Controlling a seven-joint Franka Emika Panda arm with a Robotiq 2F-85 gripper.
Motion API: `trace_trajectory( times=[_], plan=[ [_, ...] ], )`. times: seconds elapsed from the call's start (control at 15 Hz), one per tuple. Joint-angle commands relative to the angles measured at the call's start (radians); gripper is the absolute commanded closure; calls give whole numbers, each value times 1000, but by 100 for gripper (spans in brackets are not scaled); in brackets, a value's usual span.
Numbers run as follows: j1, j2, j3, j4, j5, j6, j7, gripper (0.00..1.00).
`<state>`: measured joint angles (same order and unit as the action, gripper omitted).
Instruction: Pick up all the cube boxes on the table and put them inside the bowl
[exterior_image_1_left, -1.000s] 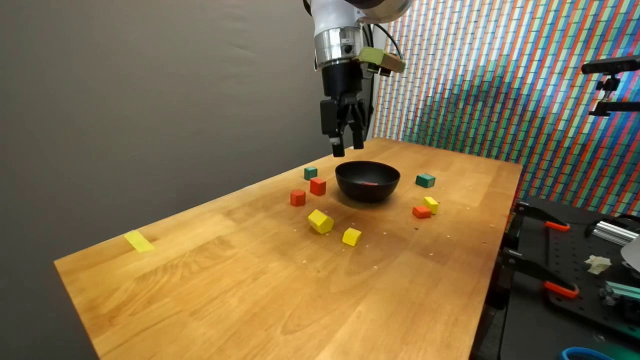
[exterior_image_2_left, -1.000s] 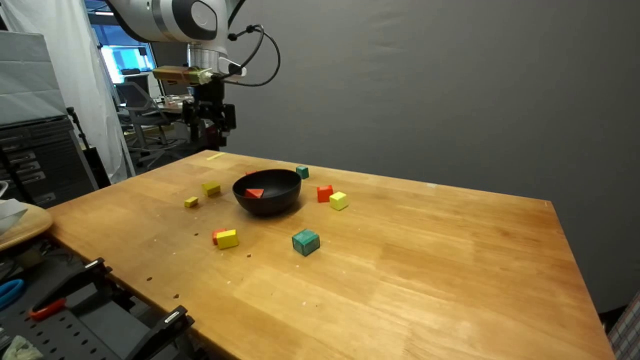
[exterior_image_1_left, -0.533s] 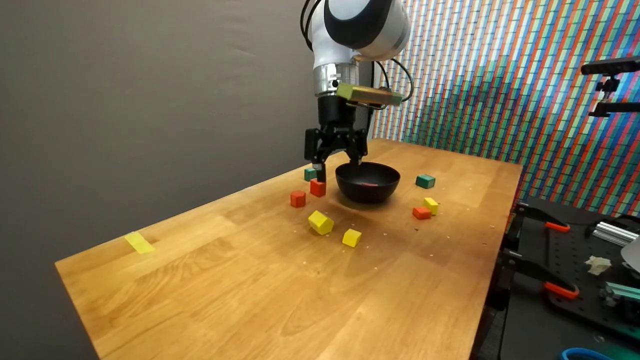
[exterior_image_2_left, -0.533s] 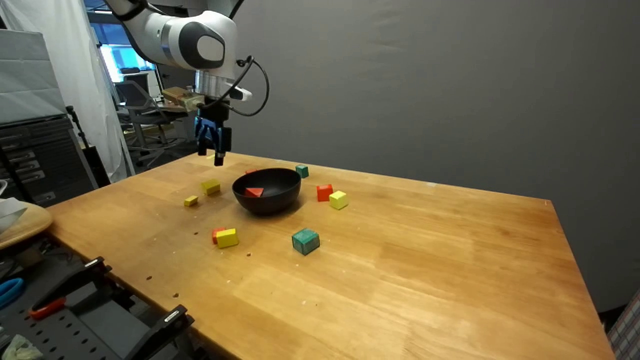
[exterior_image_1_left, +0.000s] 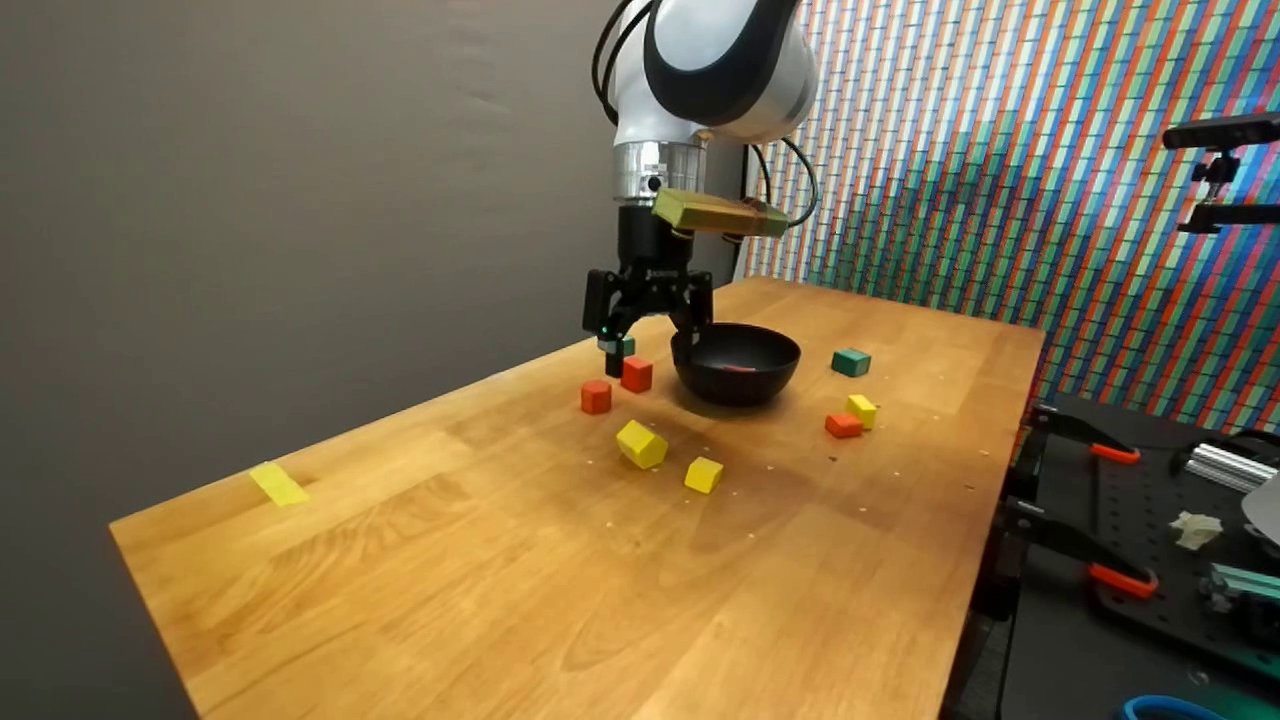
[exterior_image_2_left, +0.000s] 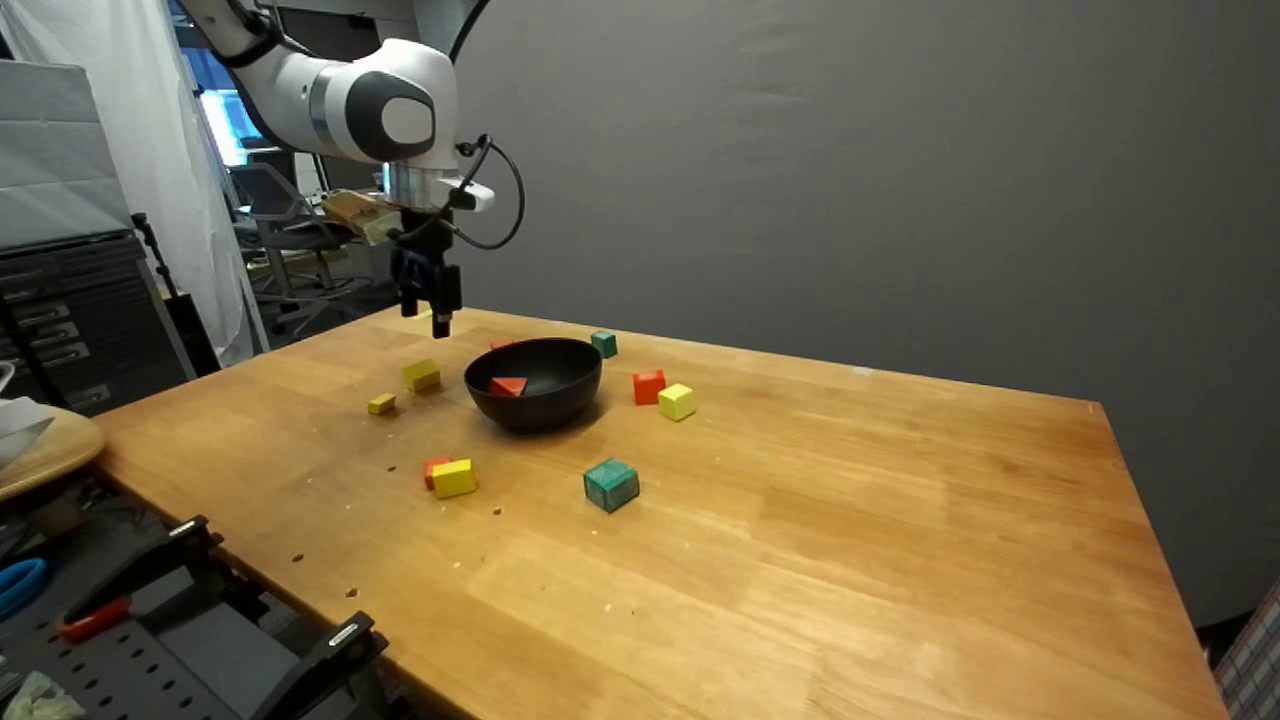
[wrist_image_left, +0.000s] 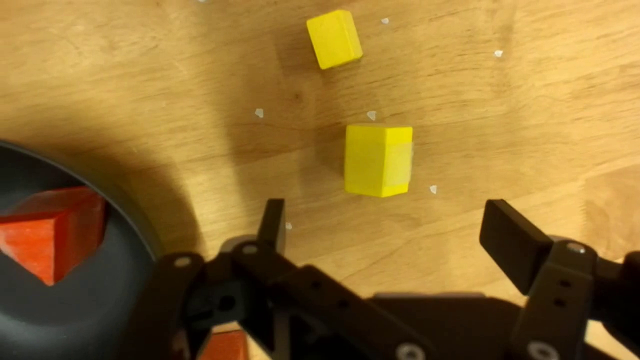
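Far to the left of the tool (exterior_image_1_left: 649, 364), in an exterior view, a flat yellow strip (exterior_image_1_left: 278, 484) lay on the worktop (exterior_image_1_left: 450, 600); much closer, just below the tool's left-hand finger as seen there, sat a red cube (exterior_image_1_left: 596, 398); behind that finger a green cube (exterior_image_1_left: 628, 346) was partly hidden; above the worktop hung the tool itself, its jaws spread wide apart and gripping nothing; beneath the gap between its fingertips appeared a second red cube (exterior_image_1_left: 637, 376). On the near side of the tool lay a large yellow block (exterior_image_1_left: 641, 445), then, toward the right, a small yellow block (exterior_image_1_left: 703, 475); the black bowl (exterior_image_1_left: 735, 388) stood just right of the tool, whose right-hand finger overlapped the rim in that view; the wrist view showed a red wedge (wrist_image_left: 50, 227) inside the bowl, to the left of the tool. Well to the right of the tool, in that exterior view, rested an orange-red block (exterior_image_1_left: 843, 426), with another green block (exterior_image_1_left: 851, 362) farther back and a yellow piece (exterior_image_1_left: 862, 411) just beside the orange-red one; whether those two touched could not be told.
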<state>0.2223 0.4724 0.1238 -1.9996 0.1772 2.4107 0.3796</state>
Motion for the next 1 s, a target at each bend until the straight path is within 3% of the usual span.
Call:
trace_trajectory(
  times=[0.0,0.33,0.4,0.47,0.67,0.93],
  plan=[
    [51,56,-25,28,-61,35,36,0],
    [85,116,-19,35,-87,128,13,0],
    [89,125,-20,36,-87,140,11,25],
    [96,133,-26,35,-92,153,17,26],
    [98,157,-32,37,-93,165,16,52],
    [95,155,-32,32,-89,156,9,79]
  ],
)
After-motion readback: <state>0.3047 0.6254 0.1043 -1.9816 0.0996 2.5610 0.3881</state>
